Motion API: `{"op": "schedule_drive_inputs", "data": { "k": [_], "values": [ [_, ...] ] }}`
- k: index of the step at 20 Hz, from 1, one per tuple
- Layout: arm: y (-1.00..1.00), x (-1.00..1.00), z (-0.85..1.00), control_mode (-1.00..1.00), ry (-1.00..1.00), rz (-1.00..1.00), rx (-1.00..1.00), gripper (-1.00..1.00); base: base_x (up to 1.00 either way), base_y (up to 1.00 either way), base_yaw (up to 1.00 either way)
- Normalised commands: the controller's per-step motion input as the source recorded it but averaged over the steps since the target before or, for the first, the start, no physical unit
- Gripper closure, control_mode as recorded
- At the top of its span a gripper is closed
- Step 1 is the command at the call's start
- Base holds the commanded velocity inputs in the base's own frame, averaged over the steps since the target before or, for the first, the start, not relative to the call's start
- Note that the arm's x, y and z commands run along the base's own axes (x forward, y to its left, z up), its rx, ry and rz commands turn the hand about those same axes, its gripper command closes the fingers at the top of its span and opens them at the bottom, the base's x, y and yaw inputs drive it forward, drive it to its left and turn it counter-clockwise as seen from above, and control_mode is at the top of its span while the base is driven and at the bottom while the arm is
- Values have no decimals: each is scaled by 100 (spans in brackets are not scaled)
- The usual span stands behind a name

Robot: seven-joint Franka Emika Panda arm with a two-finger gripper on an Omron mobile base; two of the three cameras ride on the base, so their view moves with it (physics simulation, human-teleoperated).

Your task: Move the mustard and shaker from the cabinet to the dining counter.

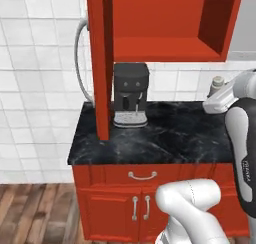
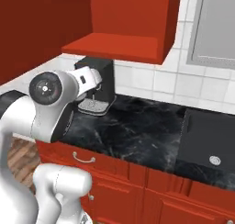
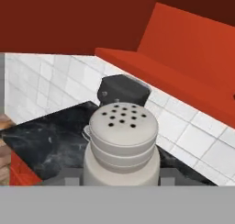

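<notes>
- Small light-grey tapered shaker (image 3: 121, 145) with a rounded perforated top sits upright between the gripper (image 3: 121, 181) jaws in the hand view; jaws part-closed around its body, so it is held and off any surface.
- Left base view: the shaker top (image 1: 217, 82) pokes up from the white hand at the right edge, above the black marble-veined worktop (image 1: 165, 133), level with the tile wall below the cabinet.
- Red wooden wall cabinet (image 1: 165, 23) hangs open, its door (image 1: 102, 63) swung out edge-on; the shelf and floor that show hold nothing. Likely the shaker's source, since the hand is just below and to the side of it.
- Held upright, probably so it can be set down standing without tipping.
- Black coffee machine (image 1: 131, 94) stands on the worktop under the cabinet, near the door; the hand is well apart from it.
- Black sink basin is sunk into the worktop at the right of the right base view.
- Mustard: can't locate it.
- Judgement: carry stage for the shaker; placing on the dining counter not yet done.
</notes>
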Motion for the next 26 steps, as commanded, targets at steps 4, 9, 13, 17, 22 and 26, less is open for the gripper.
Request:
{"op": "schedule_drive_inputs", "data": {
  "k": [4, 9, 13, 17, 22, 26],
  "values": [
    [0, 0, 0, 100, 0, 0, 0, 100, -49, 28, 93],
    [0, 0, 0, 100, 0, 0, 0, 100, -56, 7, 100],
    [0, 0, 0, 100, 0, 0, 0, 100, -81, 15, 95],
    [0, 0, 0, 100, 0, 0, 0, 100, -70, 4, 98],
    [0, 0, 0, 100, 0, 0, 0, 100, -62, 12, 100],
    [0, 0, 0, 100, 0, 0, 0, 100, -58, 12, 100]
  ]
}}
